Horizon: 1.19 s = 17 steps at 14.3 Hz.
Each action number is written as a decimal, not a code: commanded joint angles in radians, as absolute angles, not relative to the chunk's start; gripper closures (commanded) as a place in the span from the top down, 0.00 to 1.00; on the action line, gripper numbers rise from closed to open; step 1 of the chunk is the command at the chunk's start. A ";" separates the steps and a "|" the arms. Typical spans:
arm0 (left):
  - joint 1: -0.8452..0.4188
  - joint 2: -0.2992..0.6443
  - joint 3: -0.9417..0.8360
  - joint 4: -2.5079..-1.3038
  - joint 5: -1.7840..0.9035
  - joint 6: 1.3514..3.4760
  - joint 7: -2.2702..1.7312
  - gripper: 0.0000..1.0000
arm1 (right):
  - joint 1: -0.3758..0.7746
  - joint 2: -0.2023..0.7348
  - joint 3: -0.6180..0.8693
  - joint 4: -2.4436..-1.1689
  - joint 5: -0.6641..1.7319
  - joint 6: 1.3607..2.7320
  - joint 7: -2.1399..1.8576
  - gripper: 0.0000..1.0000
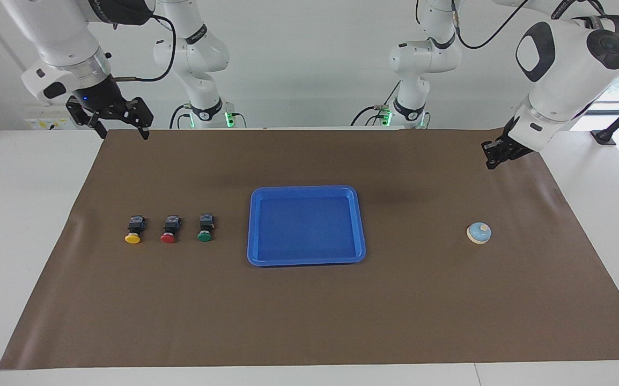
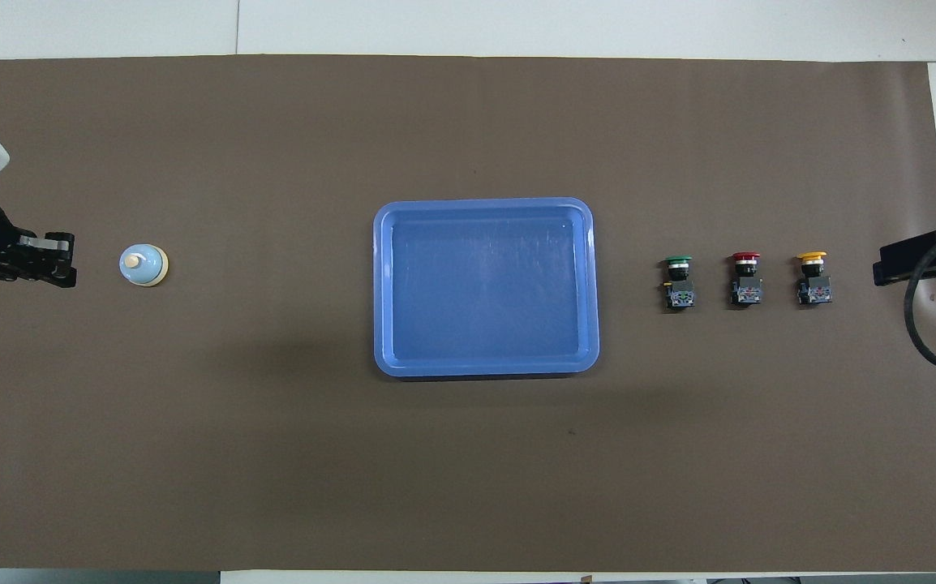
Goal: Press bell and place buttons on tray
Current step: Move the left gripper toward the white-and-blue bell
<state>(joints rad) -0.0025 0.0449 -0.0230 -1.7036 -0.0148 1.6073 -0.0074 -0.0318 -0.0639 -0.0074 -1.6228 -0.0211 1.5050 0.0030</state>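
Note:
The bell (image 1: 479, 232) stands on the brown mat toward the left arm's end; it also shows in the overhead view (image 2: 143, 265). The yellow button (image 1: 133, 229), red button (image 1: 169, 229) and green button (image 1: 205, 228) lie in a row toward the right arm's end, also in the overhead view: yellow (image 2: 813, 280), red (image 2: 745, 280), green (image 2: 679, 284). The blue tray (image 1: 307, 188) lies empty in the middle (image 2: 484, 203). My left gripper (image 1: 491, 158) hangs over the mat's edge at the bell's end (image 2: 58, 261). My right gripper (image 1: 122, 133) is open and empty, raised over the mat's edge at the buttons' end (image 2: 890, 268).
The brown mat (image 1: 309, 321) covers most of the white table. A black cable (image 2: 918, 324) loops down from the right arm over the mat's end.

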 commanded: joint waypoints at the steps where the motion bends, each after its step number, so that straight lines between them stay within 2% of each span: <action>1: 0.029 0.096 -0.028 -1.720 -0.023 1.663 0.098 0.00 | -0.040 -0.063 -0.005 -1.620 -0.009 1.493 -0.014 1.00; 9: 0.058 0.247 -0.025 -1.723 0.008 1.856 0.153 0.00 | -0.070 -0.063 -0.008 -1.620 -0.009 1.494 -0.012 1.00; 14: 0.089 0.238 -0.025 -1.853 0.017 2.011 0.158 0.00 | -0.100 -0.063 -0.008 -1.620 -0.009 1.488 -0.018 1.00; 17: 0.094 0.242 -0.025 -1.876 0.017 2.042 0.158 0.00 | -0.100 -0.075 -0.006 -1.641 -0.009 1.480 -0.020 1.00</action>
<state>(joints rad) 0.0864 0.2630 -0.0204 -1.8335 0.0006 2.0006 0.1458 -0.0857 -0.0639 -0.0135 -1.6256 -0.0211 1.4912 0.0030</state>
